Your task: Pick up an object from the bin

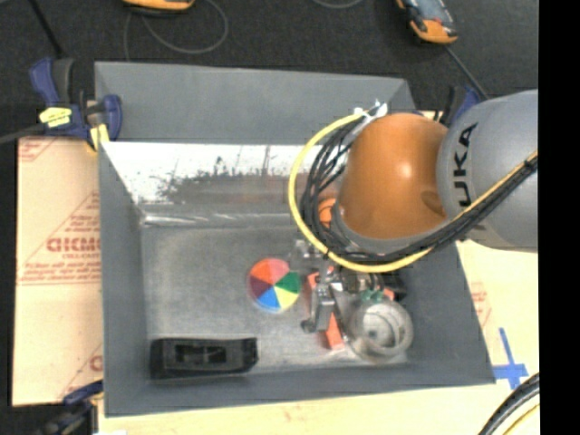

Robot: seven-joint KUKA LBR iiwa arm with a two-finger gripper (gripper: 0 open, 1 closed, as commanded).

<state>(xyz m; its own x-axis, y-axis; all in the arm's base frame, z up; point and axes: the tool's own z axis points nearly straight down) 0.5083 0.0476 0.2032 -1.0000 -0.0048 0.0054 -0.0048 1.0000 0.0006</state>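
Note:
My gripper (319, 304) hangs below the arm's orange cover, low in the right half of the bin. Just left of it lies a round disc (275, 285) with coloured segments of red, orange, blue, green and yellow. A small red-orange piece (333, 333) sits right at the gripper's lower end; whether it is gripped I cannot tell. A clear round cup (381, 327) lies to the gripper's right near the front wall. A small green item (368, 291) peeks out just above the cup.
A black oblong block (202, 355) lies at the front left of the bin floor. The arm and its cables cover the bin's right rear part. The bin's front wall is close behind the cup.

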